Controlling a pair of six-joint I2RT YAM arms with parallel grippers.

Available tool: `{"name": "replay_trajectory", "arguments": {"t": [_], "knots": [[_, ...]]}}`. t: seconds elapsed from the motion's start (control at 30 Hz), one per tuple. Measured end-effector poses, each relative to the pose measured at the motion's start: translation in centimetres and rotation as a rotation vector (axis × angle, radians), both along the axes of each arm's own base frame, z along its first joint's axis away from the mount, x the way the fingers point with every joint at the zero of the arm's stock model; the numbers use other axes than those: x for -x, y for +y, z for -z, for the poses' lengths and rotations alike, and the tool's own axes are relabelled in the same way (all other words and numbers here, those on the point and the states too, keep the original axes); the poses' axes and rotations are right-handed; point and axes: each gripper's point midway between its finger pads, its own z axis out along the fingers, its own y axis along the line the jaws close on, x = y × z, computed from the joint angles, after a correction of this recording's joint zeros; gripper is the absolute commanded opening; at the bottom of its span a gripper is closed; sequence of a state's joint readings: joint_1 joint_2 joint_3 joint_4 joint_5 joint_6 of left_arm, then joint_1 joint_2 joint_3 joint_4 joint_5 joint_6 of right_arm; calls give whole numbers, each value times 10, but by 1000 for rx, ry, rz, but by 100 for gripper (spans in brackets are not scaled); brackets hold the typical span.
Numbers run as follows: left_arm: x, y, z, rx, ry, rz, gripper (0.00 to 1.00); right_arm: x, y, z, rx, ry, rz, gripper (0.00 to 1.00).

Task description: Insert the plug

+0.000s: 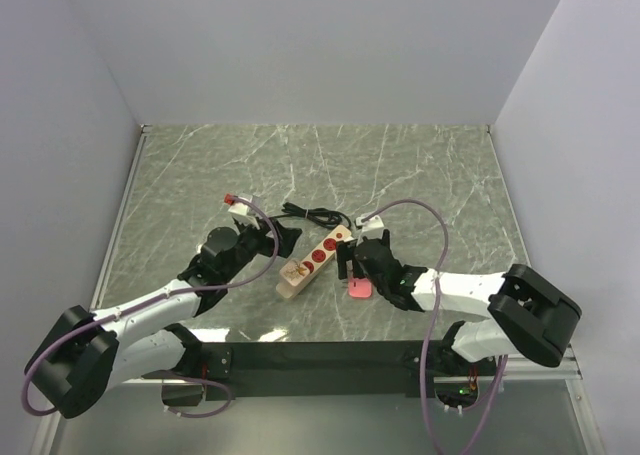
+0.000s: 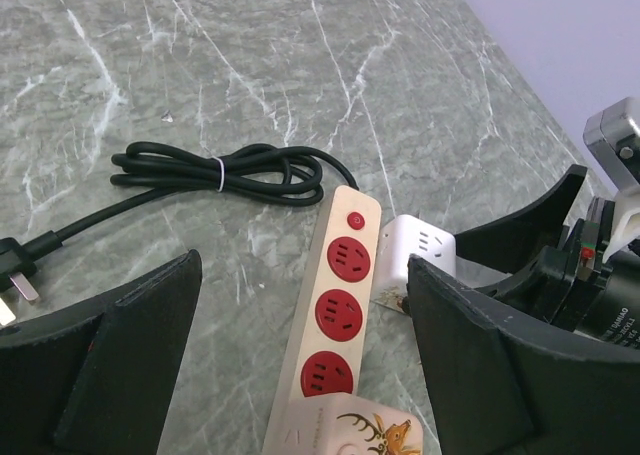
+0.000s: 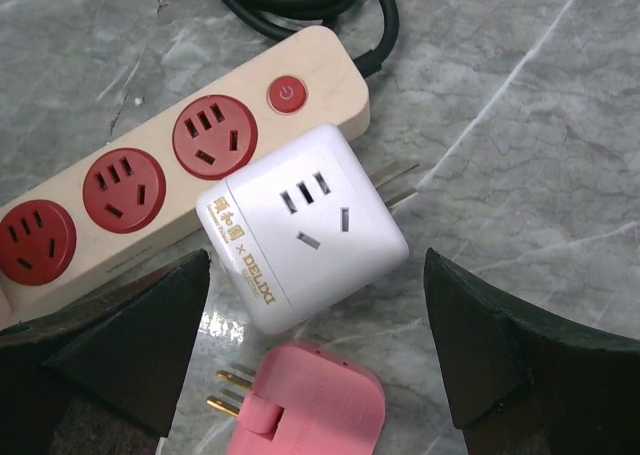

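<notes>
A beige power strip [image 3: 150, 175] with three red sockets lies slantwise on the marble table; it also shows in the top view [image 1: 318, 255] and the left wrist view [image 2: 335, 315]. A white cube adapter [image 3: 300, 225] lies on its side against the strip's switch end, prongs pointing away. A pink plug [image 3: 310, 405] lies loose beside the cube, brass prongs to the left. My right gripper [image 3: 315, 285] is open, hovering over the cube and pink plug, touching neither. My left gripper [image 2: 300, 365] is open above the strip, empty.
A deer-print adapter [image 2: 365, 430] sits on the strip's near end. The strip's bundled black cord [image 2: 220, 170] lies behind it, its plug [image 2: 15, 275] loose at the left. The right arm [image 2: 590, 275] stands close beside the left gripper. Walls enclose the table.
</notes>
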State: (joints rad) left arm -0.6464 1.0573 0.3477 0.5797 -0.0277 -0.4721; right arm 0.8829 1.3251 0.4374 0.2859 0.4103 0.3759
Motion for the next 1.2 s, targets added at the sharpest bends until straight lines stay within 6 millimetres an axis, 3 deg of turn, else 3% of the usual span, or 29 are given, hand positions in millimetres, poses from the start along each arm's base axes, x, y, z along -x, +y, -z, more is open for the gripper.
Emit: {"name": "replay_trajectory", "arguments": {"t": [0.23,0.43,0.6,0.63,0.67,0.8,1.1,1.2], "knots": [[-2,3,1,5,5,18,89,-8,4,3,45,-46,-35,91],[-3,3,7,-3,21,33,89,-10,4,16,95,-42,-58,73],[0,1,9,-12,8,63,89,-11,6,13,94,-58,-73,34],[1,1,10,-17,5,68,89,-11,6,11,89,-62,-78,3],[1,0,10,-21,2,74,89,-10,7,7,83,-68,-83,1],[6,-4,5,-28,-26,123,90,-10,10,-22,33,-119,-104,0],[29,-15,-27,-2,-150,294,90,-3,23,-137,-204,-258,-177,0],[46,-21,-45,20,-219,385,91,7,21,-154,-277,-235,-223,0]]}}
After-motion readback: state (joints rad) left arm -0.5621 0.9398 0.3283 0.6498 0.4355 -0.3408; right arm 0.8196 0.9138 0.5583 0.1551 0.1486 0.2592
